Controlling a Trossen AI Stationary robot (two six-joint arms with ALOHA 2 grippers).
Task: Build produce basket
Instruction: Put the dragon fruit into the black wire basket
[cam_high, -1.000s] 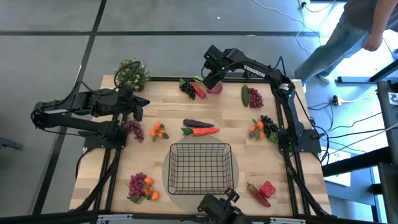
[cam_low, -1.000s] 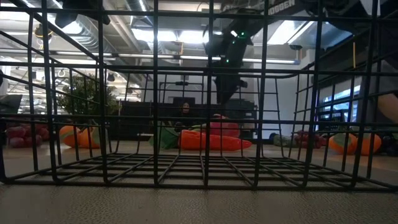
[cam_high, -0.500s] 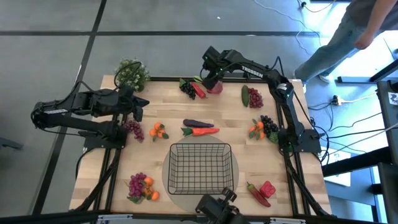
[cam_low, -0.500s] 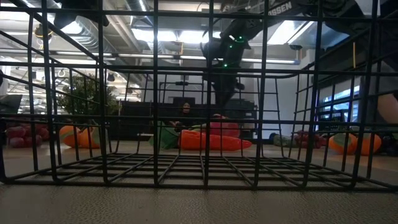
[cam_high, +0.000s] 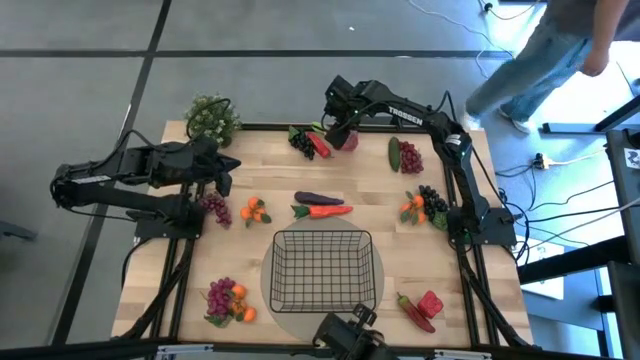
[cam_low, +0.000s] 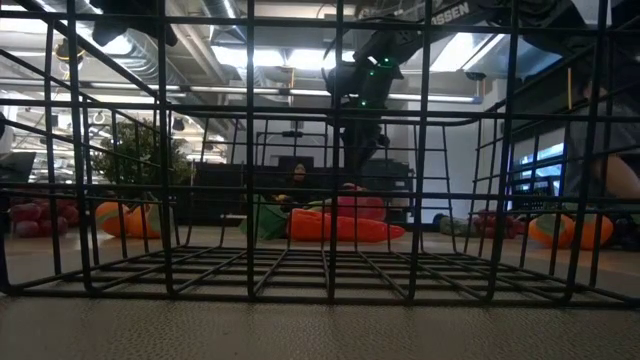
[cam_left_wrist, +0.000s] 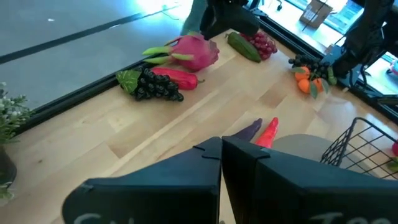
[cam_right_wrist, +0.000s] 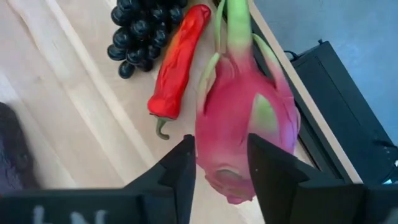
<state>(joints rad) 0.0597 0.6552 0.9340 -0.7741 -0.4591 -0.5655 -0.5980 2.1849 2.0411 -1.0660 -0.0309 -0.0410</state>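
Observation:
The black wire basket stands on a round grey mat near the table's near edge. A pink radish-like fruit with green leaves lies at the far edge, beside a red pepper and black grapes. My right gripper is open above the pink fruit, a finger on either side of its blunt end. My left gripper is shut and empty at the table's left. A carrot and an eggplant lie mid-table. My right gripper points down at the pink fruit's blunt end, with its fingers on either side. I cannot tell whether they touch it. The fruit lies on the table.
A cucumber with red grapes lies far right, oranges with black grapes right, purple grapes and oranges left, grapes with oranges near left, red peppers near right. A potted plant stands far left. A person walks beyond.
My right gripper has shifted a little toward the table's left over the pink fruit, which has stayed on the table.

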